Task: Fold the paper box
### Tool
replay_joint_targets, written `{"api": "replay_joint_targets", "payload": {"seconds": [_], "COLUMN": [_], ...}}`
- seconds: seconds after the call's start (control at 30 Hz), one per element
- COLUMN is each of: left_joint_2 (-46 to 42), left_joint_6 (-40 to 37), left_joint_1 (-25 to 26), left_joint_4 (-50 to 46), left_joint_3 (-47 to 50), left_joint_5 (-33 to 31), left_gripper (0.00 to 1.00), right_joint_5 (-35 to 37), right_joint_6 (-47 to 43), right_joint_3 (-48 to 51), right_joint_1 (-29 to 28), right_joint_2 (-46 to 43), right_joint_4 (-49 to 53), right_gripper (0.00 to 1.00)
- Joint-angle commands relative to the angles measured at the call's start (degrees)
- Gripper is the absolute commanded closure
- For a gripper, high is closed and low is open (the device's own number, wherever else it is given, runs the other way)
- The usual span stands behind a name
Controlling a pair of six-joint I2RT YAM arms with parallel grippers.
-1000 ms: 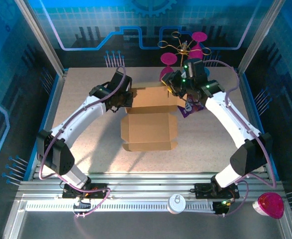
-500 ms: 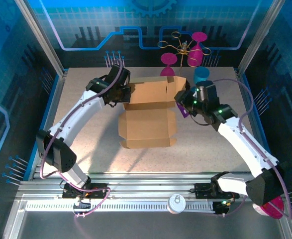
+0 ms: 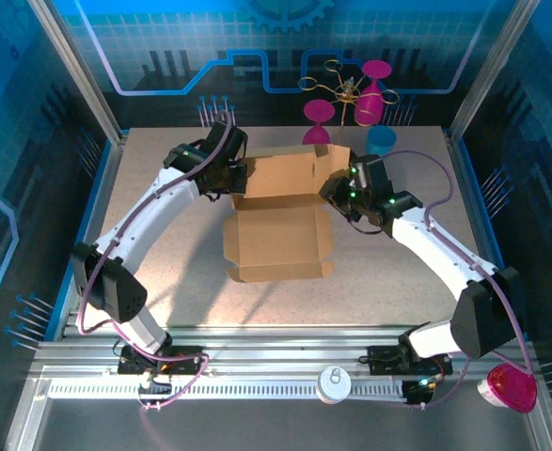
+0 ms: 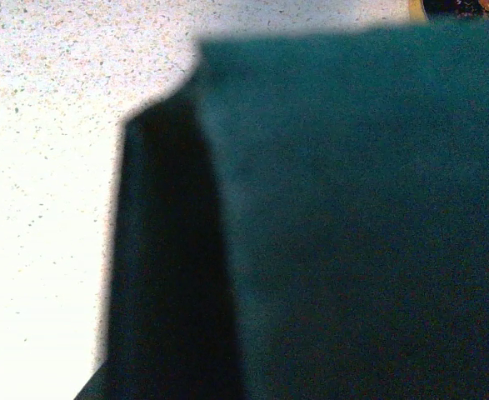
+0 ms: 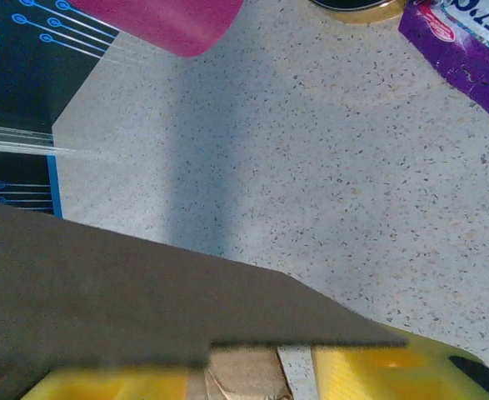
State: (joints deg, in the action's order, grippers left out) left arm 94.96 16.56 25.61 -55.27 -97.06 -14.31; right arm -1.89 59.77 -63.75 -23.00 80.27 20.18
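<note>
On the left, my left gripper (image 3: 230, 177) sits at the left end of the raised back wall of the paper box (image 3: 280, 240), jaws together. From the left wrist camera I get dark cardboard right up against the lens, so I can't tell whether the wall is actually pinched or just braced. I read its job as an anchor: it holds that end of the wall upright so the other arm has something to work against.

In the middle of the table (image 3: 163, 244) the box is half formed. One broad panel lies flat toward me with its low side rims turned up, and the back wall stands at its far edge, leaning a little.

On the right, my right gripper (image 3: 337, 188) is at the wall's right end, where a side flap juts out. Its yellow fingers (image 5: 377, 371) stand apart with cardboard between them and table showing in the gap, so it is straddling, not clamped. I'd say it's set there to catch that flap and turn it inward. The purple snack packet (image 5: 469, 50) lies just beyond, and I'd mind it on the swing.
</note>
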Motion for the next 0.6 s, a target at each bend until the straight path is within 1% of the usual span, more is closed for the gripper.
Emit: {"api": "replay_joint_targets", "payload": {"seconds": [0.0,0.2,0.4,0.57], "left_joint_2": [0.49,1.45,2.25,2.42], "left_joint_6": [0.67,1.03,2.79,4.65], "left_joint_1": [-0.16,-0.13,-0.12,-0.12], "left_joint_4": [-0.96,-1.42,-2.74,-3.28], "left_joint_3": [-2.3,-3.2,-4.44,-5.0], "left_joint_5": [-0.17,-0.28,-1.16,-1.07], "left_gripper": [1.0,1.0,1.0,1.0], "right_joint_5": [0.61,1.46,5.13,9.09], "right_joint_6": [-0.36,-1.31,-3.25,-6.73], "right_joint_3": [-1.11,-2.99,-6.55,-11.02], "right_joint_1": [-0.96,-1.63,-3.58,-7.03], "right_joint_2": [0.58,2.12,2.26,3.86], "right_joint_4": [-2.06,-1.57,3.14,8.22], "right_gripper": [0.62,0.76,0.92,0.96]}}
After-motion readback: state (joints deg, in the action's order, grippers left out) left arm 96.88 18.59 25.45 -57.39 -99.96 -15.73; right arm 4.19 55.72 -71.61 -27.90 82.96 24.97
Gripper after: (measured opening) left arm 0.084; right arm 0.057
